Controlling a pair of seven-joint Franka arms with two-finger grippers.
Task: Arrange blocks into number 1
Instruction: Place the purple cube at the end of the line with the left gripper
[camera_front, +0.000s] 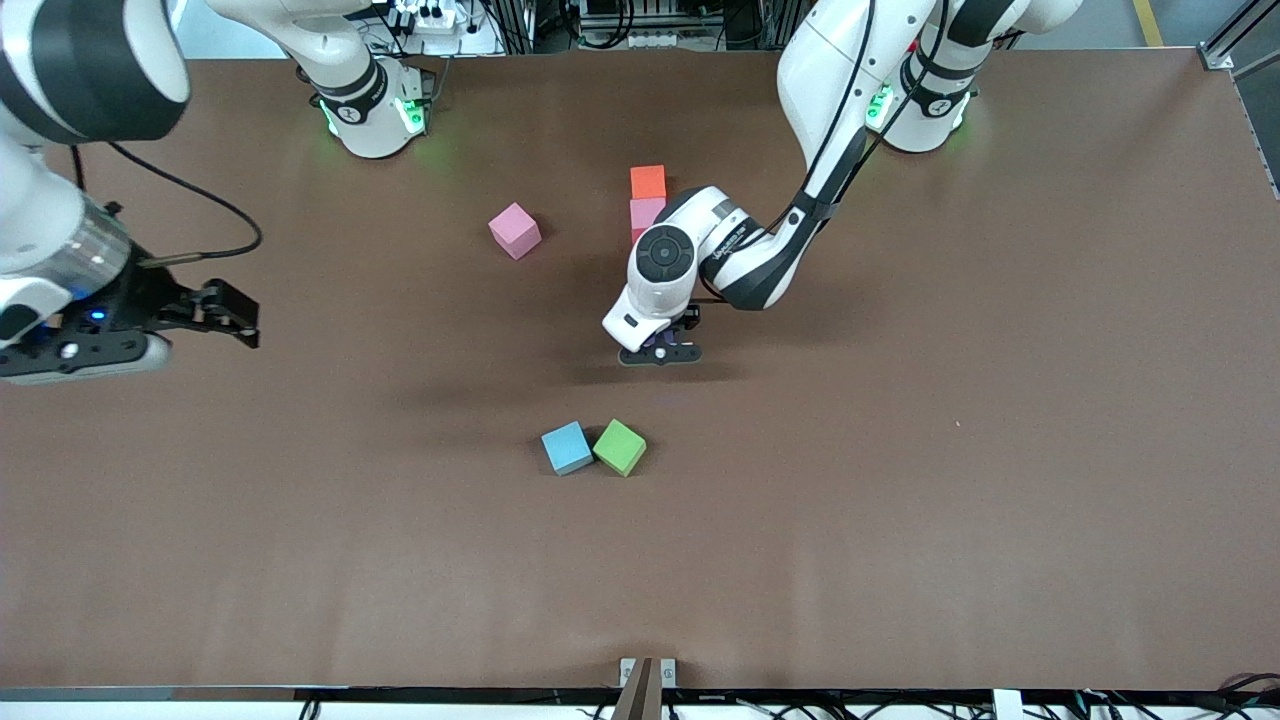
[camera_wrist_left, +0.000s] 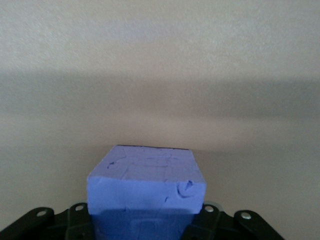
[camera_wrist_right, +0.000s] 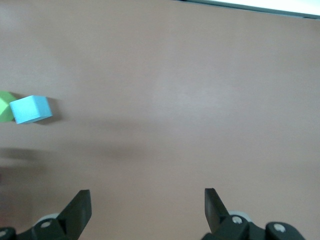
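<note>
A purple block (camera_wrist_left: 146, 182), matte with a dented face, is gripped by the left gripper (camera_front: 660, 352) low over the table's middle. The right gripper (camera_wrist_right: 147, 207) is held open, still drawing back.

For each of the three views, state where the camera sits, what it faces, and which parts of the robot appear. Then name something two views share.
Front view: high across the table, facing both arm bases; shows both arms, the left gripper and the right gripper.
Left wrist view: on the left wrist, looking down at the purple block between its fingers.
Right wrist view: on the right wrist, facing bare table; its open fingertips show.
Shared: the blue block and green block appear in the front and right wrist views.
</note>
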